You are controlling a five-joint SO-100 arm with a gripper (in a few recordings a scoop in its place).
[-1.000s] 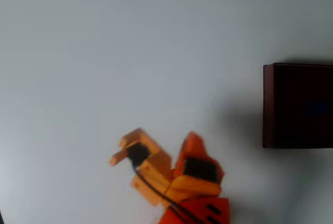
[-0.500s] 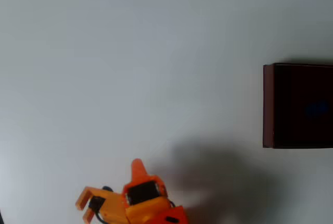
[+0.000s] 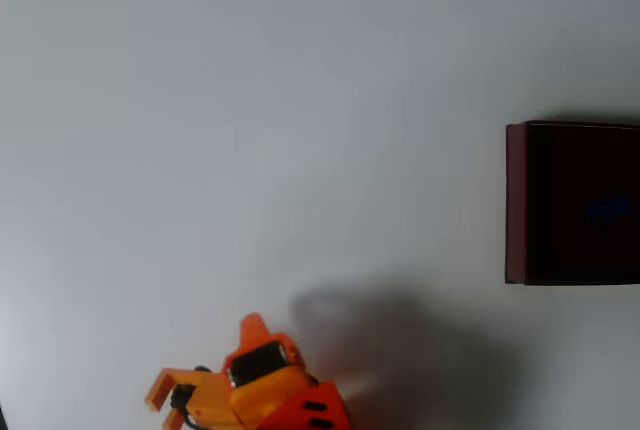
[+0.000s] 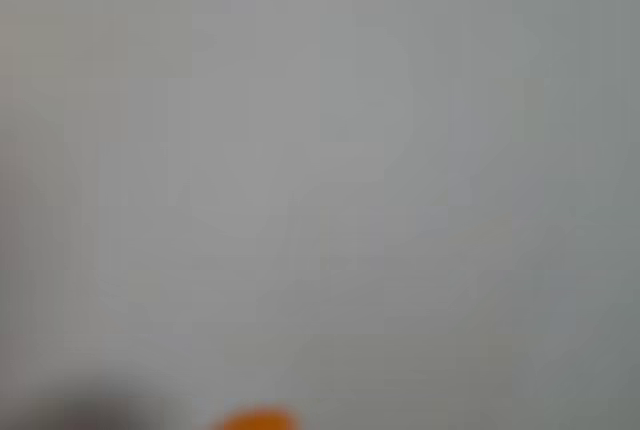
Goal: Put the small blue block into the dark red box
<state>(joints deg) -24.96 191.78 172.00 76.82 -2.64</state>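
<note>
The overhead camera looks straight down on my flat pale grey table (image 3: 250, 100) from well above, with my orange two-finger gripper (image 3: 205, 375) at its bottom edge. My wrist camera sits close to the same grey table (image 4: 320, 150), blurred, an orange fingertip (image 4: 255, 420) at its bottom edge.

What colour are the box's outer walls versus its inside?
Dark red box: maroon walls, nearly black interior with a faint blue spot; clearest in the overhead view.

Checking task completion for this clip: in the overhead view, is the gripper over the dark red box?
No. The gripper sits at the bottom edge, far left of the dark red box at the right edge.
</note>
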